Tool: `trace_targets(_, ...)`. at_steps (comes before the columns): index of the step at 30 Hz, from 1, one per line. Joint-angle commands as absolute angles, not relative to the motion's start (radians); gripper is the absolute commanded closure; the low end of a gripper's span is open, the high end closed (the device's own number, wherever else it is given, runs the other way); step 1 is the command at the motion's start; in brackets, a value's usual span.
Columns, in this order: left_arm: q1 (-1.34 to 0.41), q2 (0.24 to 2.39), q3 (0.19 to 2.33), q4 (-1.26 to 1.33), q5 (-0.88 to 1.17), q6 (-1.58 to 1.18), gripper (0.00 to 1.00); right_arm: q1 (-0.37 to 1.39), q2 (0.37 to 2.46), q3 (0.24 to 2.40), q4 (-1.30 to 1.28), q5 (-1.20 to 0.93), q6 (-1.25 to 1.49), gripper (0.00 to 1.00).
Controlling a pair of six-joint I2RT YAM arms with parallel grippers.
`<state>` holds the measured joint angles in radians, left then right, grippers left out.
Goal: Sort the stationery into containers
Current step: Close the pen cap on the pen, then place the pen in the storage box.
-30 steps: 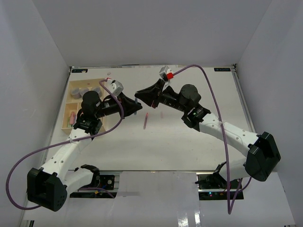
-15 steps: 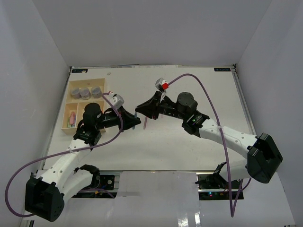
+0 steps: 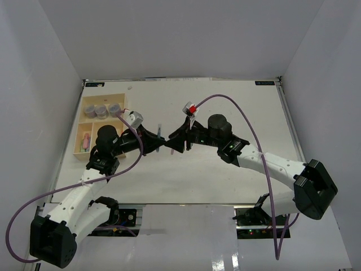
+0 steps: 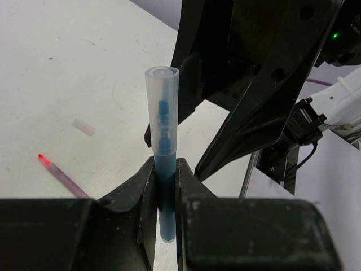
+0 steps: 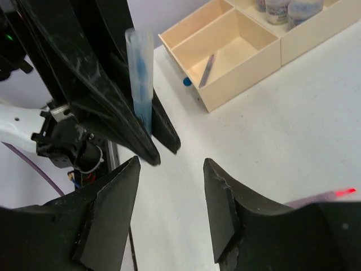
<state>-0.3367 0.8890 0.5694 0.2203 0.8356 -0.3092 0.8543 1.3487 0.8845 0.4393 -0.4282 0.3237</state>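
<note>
MID-TABLE: The left claw pinches a blue pen upright by its lower barrel, nose to nose with the right claw, whose fingers stand spread and empty. A pink pen lies loose on the table. The step in hand appears to be ferrying the blue pen. The next move calls for a swing left to the cream tray, then lowering the pen into the pen compartment.

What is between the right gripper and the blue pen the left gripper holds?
The left gripper's fingertips. In the right wrist view, the black fingertips show between the open right gripper and the blue pen, which is clamped in the left gripper.
</note>
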Motion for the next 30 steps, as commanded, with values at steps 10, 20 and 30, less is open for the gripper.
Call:
trace_targets(10, -0.334, 0.903, 0.663, -0.021, 0.482, -0.287, 1.00, 0.810, 1.142, 0.836, 0.201, -0.260, 0.178, 0.11)
trace_targets(20, -0.207, 1.093, 0.896, -0.420, -0.066, -0.229, 1.00, 0.799, 1.032, 0.697, 0.077, -0.092, 0.106, 0.10)
trace_targets(30, -0.020, 1.311, 0.983, -0.439, -0.169, -0.103, 0.94, 0.796, 0.976, 0.585, 0.052, -0.106, 0.061, 0.10)
